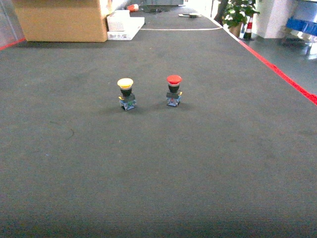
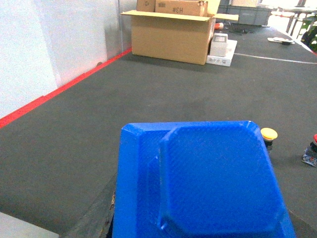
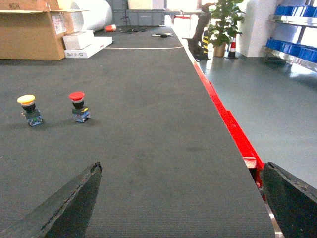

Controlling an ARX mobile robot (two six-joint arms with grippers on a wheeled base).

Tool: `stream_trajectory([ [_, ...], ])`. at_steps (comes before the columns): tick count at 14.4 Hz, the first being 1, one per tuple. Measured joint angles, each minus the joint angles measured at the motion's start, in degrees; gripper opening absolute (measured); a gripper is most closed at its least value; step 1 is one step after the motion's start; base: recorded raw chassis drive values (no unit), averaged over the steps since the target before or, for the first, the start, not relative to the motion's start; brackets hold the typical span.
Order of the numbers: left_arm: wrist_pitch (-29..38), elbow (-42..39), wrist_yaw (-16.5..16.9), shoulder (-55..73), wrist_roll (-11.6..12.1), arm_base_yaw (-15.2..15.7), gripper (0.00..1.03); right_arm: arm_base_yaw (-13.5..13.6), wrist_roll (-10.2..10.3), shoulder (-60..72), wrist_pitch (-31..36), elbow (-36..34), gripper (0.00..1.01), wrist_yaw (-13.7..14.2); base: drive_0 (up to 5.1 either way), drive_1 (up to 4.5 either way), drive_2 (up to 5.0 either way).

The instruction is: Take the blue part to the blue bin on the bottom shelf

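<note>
We see a wide dark-grey mat [image 1: 158, 168] with two push-button parts standing upright on it, side by side but apart: a yellow-capped button [image 1: 126, 93] on the left and a red-capped button [image 1: 174, 89] on the right. Neither arm appears in the head view.

The left wrist view is filled at the bottom by a bright-blue moulded piece [image 2: 208, 183] with bevelled corners and a raised centre panel. It sits right at the left gripper, its lower part cut off by the frame, and the pincer seems to be clamped on it. This is the blue part. To the right of it the yellow cap peeks out, and the red button is cut by the right frame edge.

The right gripper [image 3: 181, 198] stands wide open with nothing between its dark fingers [image 3: 74, 198]; only the tips show at the bottom corners.

A red stripe [image 3: 225, 121] borders the mat on the right, with grey floor beyond; another red line runs along the left edge by a white wall. The near mat is open on all sides of the buttons. Far left stand a cardboard box [image 1: 62, 20] and a white box [image 1: 124, 25]; far right, a potted plant [image 1: 237, 12].

The right wrist view shows a steel rack with blue bins [image 3: 292, 10] at far right; its upper part is out of frame, but we can see the bottom shelf.
</note>
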Motion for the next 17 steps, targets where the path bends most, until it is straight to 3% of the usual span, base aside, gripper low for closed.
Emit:
stream_trajectory([
  [7,0.1,0.0,0.0,-0.2,-0.5,0.0,0.44,0.0,0.0,0.0,0.0,0.0,0.98,0.0,0.0,0.0,0.0],
  [10,0.2,0.0,0.0,-0.1,-0.5,-0.1,0.44,0.0,0.0,0.0,0.0,0.0,0.98,0.0,0.0,-4.03,4.1],
  [17,0.2,0.1,0.0,-0.3,-0.6,-0.1,0.44,0.0,0.0,0.0,0.0,0.0,0.98,-0.1,-0.9,-0.9,-0.9],
])
